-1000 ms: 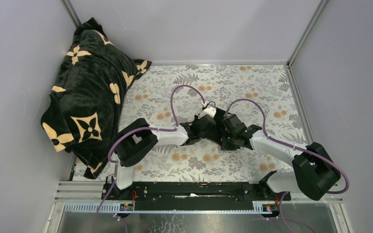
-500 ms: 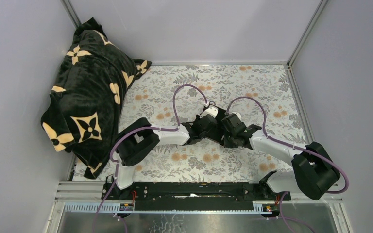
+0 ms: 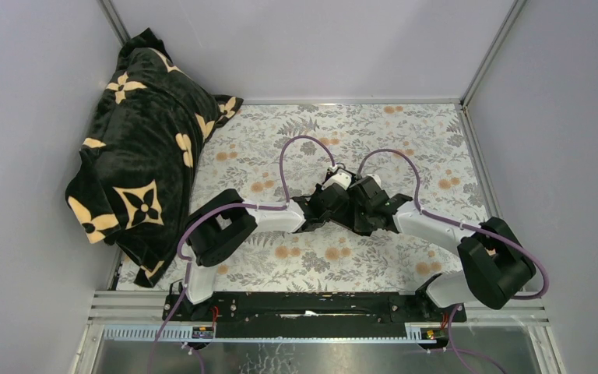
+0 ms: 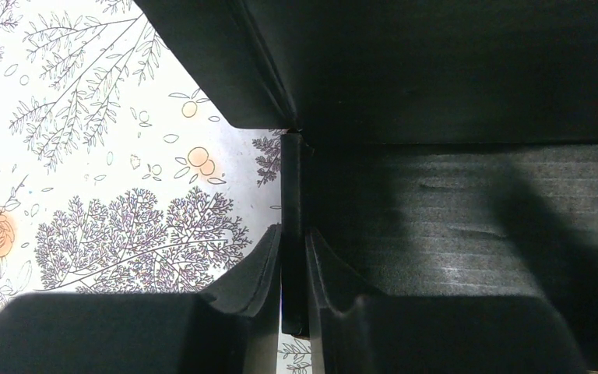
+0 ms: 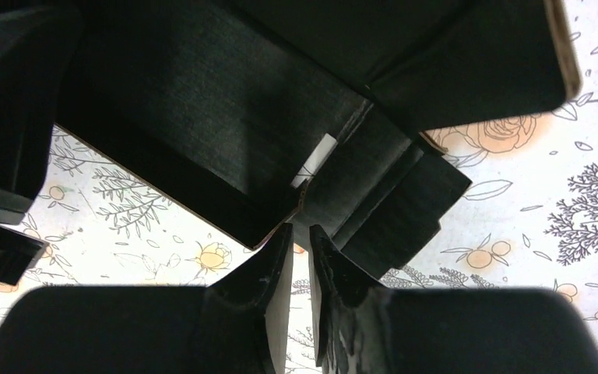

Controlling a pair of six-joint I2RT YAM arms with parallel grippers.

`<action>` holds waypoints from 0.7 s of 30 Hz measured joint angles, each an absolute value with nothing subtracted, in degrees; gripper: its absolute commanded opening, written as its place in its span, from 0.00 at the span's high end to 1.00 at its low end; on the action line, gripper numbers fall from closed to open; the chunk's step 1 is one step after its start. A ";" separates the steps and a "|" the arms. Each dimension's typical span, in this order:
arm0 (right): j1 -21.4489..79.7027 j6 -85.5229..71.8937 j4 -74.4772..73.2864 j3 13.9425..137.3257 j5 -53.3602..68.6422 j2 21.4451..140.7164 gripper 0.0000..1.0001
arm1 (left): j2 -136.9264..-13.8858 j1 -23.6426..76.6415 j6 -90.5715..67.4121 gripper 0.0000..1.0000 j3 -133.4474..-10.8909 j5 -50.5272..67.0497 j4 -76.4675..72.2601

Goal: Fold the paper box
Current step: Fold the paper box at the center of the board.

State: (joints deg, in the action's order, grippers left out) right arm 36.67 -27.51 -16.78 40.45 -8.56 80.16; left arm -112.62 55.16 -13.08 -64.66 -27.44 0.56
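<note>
One thin wall of the matte black card paper box (image 5: 202, 117) is clamped by left end effector (image 4: 293, 238), seemingly bracing it for folding.

Soft, even light; the dark card is dim at close range.
From overhead the tablecloth (image 3: 342, 125) is lit brightly and evenly, and only faint shadows are cast on it. Left of the left pincer (image 4: 293, 234) the print is rendered bright and sharp, while right of it the paper box (image 4: 467, 202) is dimmed and crossed by a soft shadow; the near fingers (image 4: 249, 273) are blurred. Beyond the right pincer (image 5: 300, 230) the card's grain is shown crisply.
</note>
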 measured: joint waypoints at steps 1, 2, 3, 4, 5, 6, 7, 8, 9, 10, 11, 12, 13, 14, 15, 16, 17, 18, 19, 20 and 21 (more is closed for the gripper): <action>36.67 -27.33 -16.78 40.88 -8.56 80.53 0.80 | -112.62 55.16 -12.99 0.79 -64.64 -27.42 0.56; 36.67 -27.22 -16.78 41.25 -8.56 80.90 0.80 | -112.62 55.16 -12.91 0.79 -64.66 -27.40 0.56; 36.67 -27.16 -16.71 41.56 -8.56 81.23 0.80 | -112.62 55.16 -12.86 0.79 -64.66 -27.40 0.56; 36.67 -27.00 -16.64 41.98 -8.58 81.67 0.80 | -112.62 55.16 -12.80 0.80 -64.66 -27.40 0.54; 36.64 -26.89 -16.43 42.17 -8.58 82.00 0.80 | -112.62 55.16 -12.69 0.80 -64.66 -27.35 0.54; 36.64 -26.81 -16.23 42.37 -8.62 82.28 0.80 | -112.62 55.16 -12.62 0.80 -64.66 -27.35 0.54; 36.67 -26.76 -16.01 42.50 -8.64 82.59 0.80 | -112.64 55.16 -12.47 0.80 -64.66 -27.33 0.51; 36.64 -26.72 -15.88 42.65 -8.73 82.87 0.80 | -112.66 55.16 -12.40 0.80 -64.69 -27.31 0.54; 36.64 -26.68 -15.86 42.81 -8.80 83.13 0.80 | -112.68 55.16 -12.25 0.80 -64.73 -27.27 0.51; 36.67 -26.63 -15.68 42.96 -8.84 83.44 0.80 | -112.73 55.16 -12.19 0.80 -64.77 -27.29 0.54; 36.64 -26.63 -15.51 43.03 -8.86 83.66 0.80 | -112.77 55.16 -12.14 0.80 -64.82 -27.27 0.49; 36.64 -26.61 -15.31 43.03 -8.88 83.88 0.80 | -112.81 55.16 -12.10 0.79 -64.84 -27.29 0.49; 36.64 -26.65 -15.18 43.03 -8.88 84.03 0.80 | -112.88 55.16 -12.10 0.80 -64.90 -27.29 0.51; 36.64 -26.65 -14.98 43.03 -8.86 84.18 0.80 | -112.95 55.13 -12.12 0.80 -64.97 -27.31 0.51; 36.64 -26.70 -14.74 43.03 -8.84 84.25 0.79 | -112.99 55.11 -12.19 0.79 -65.04 -27.33 0.51; 36.64 -26.72 -14.55 43.03 -8.82 84.29 0.79 | -113.10 55.09 -12.23 0.80 -65.17 -27.38 0.54; 36.64 -26.79 -14.41 43.03 -8.82 84.38 0.79 | -113.19 55.09 -12.27 0.80 -65.23 -27.42 0.51; 36.64 -26.83 -14.26 43.03 -8.82 84.47 0.78 | -113.25 55.07 -12.34 0.80 -65.34 -27.46 0.56; 36.64 -26.85 -14.11 43.03 -8.84 84.51 0.78 | -113.34 55.07 -12.43 0.80 -65.45 -27.57 0.60; 36.64 -26.87 -13.91 43.03 -8.84 84.53 0.78 | -113.43 55.07 -12.53 0.79 -65.54 -27.68 0.60; 36.64 -26.85 -13.78 43.03 -8.82 84.55 0.78 | -113.49 55.07 -12.67 0.80 -65.56 -27.79 0.58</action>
State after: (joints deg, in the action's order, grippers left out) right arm 36.64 -26.85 -13.78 43.03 -8.82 84.55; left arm -113.49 55.07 -12.67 -65.56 -27.79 0.58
